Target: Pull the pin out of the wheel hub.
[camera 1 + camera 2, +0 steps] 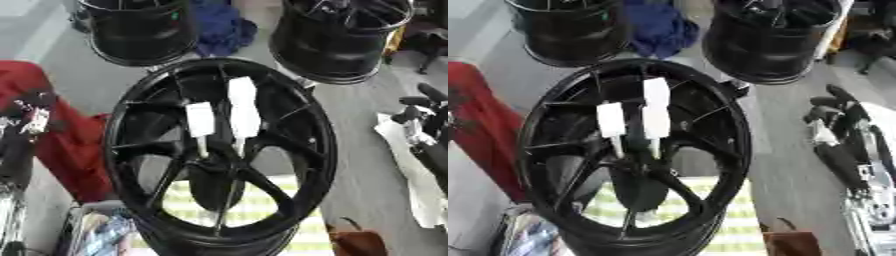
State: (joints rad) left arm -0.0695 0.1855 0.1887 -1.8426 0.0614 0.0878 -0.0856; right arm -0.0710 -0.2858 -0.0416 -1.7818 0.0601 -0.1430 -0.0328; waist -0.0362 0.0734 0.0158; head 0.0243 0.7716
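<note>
Three white-tagged pins (200,125) stand near-upright in the black wheel hub (219,165), long axes running away from the camera. Right hand (837,112) hangs beside the rim, fingers relaxed; the left hand's fingers can't be told.

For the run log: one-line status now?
wheel hub: upright, centre | white-tagged pins: seated | right hand: right edge, off hub | left hand: left edge, cropped

Both far wheels (140,30) at twelve o'clock are cut off by the top edge. The black wheel hub (219,150) loses its lowest rim to the bottom edge at six. White tags (200,119) near its centre leave the pins they hang on partly in view — the shafts show below. At three o'clock the right hand (837,117) is blurred — its fingers' pose is unreadable. The left hand (26,120) at nine is cropped.
</note>
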